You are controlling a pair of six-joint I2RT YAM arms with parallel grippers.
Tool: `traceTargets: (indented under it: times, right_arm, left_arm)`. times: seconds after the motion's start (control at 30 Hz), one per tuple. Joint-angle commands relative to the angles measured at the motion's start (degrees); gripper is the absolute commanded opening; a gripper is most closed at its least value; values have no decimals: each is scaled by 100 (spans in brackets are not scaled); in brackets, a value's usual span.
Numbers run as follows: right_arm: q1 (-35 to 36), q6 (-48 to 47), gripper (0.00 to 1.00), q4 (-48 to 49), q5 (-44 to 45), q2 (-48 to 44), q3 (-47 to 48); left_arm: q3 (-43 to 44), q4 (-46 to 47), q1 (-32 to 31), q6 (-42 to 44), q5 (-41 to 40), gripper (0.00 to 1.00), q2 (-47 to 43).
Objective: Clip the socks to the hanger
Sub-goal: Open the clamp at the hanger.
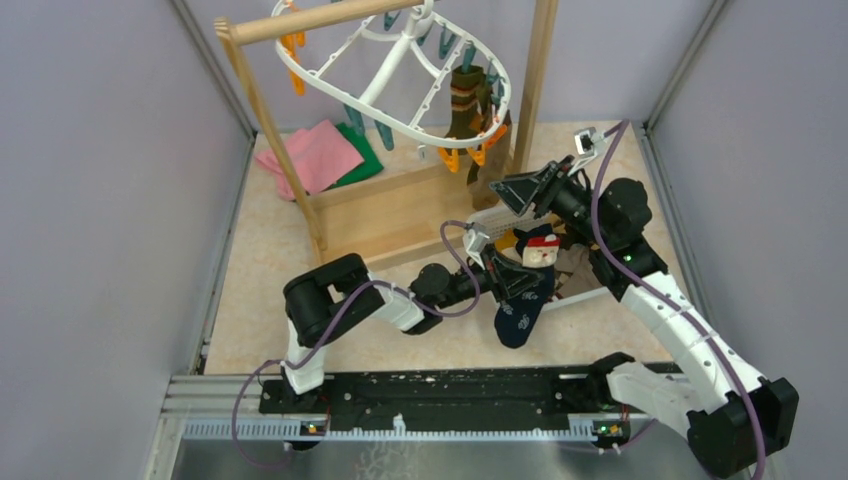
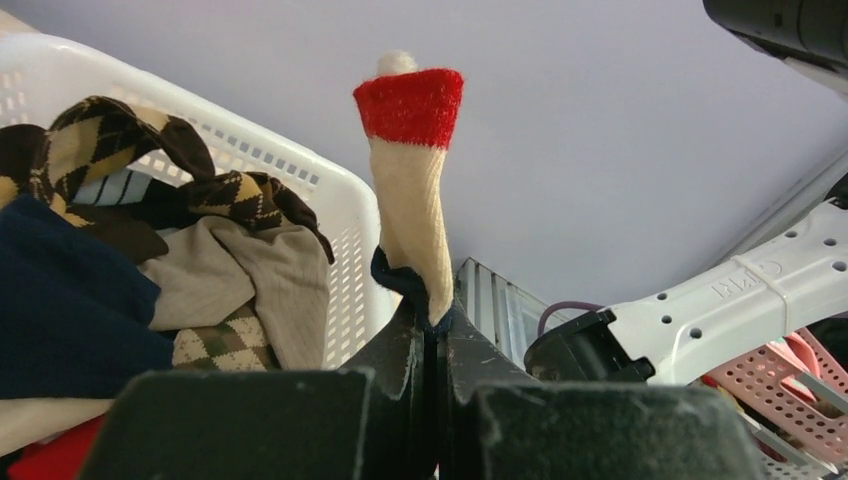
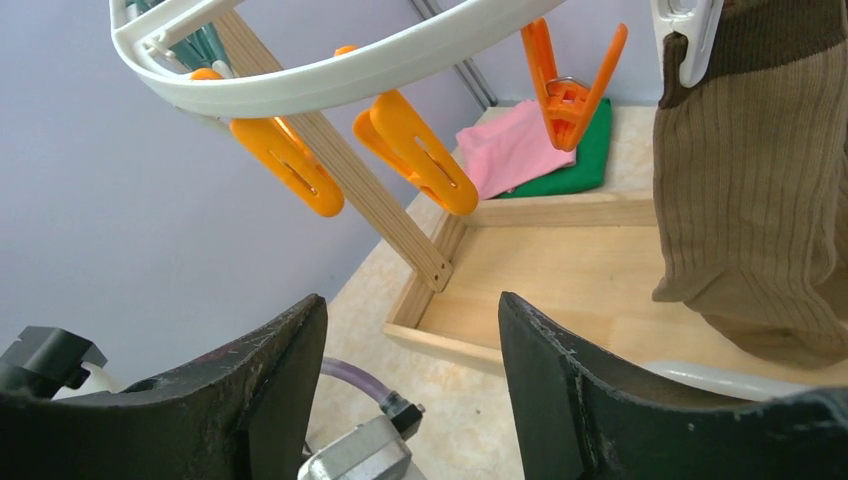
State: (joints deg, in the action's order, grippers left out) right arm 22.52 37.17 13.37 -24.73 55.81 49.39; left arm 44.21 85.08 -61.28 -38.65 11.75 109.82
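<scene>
While the left tool (image 2: 435, 335) clamped the navy sock (image 1: 522, 305) below the hanger (image 1: 392, 70), right tool (image 3: 412, 350) gaped wide under the hanger's orange clips (image 3: 415, 150), beside its hung brown sock (image 3: 750, 200).

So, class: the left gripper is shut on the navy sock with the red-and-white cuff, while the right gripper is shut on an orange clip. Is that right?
No. The left gripper does grip the navy sock, but the right wrist view shows the right gripper open, clear of the orange clips, holding nothing.
</scene>
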Motion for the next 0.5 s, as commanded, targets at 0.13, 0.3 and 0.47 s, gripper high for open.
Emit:
traceTargets:
  times: [0.13, 0.3, 0.47]
  right_arm:
    - [60, -49, 74, 129, -97, -44, 298]
    - [32, 40, 99, 160, 121, -38, 309]
    - [33, 53, 99, 68, 268, -124, 228]
  left_arm:
    - [375, 1766, -16, -172, 454, 0, 127]
    - [324, 1775, -3, -289, 182, 0, 108]
    - [376, 1770, 63, -564, 248, 0, 216]
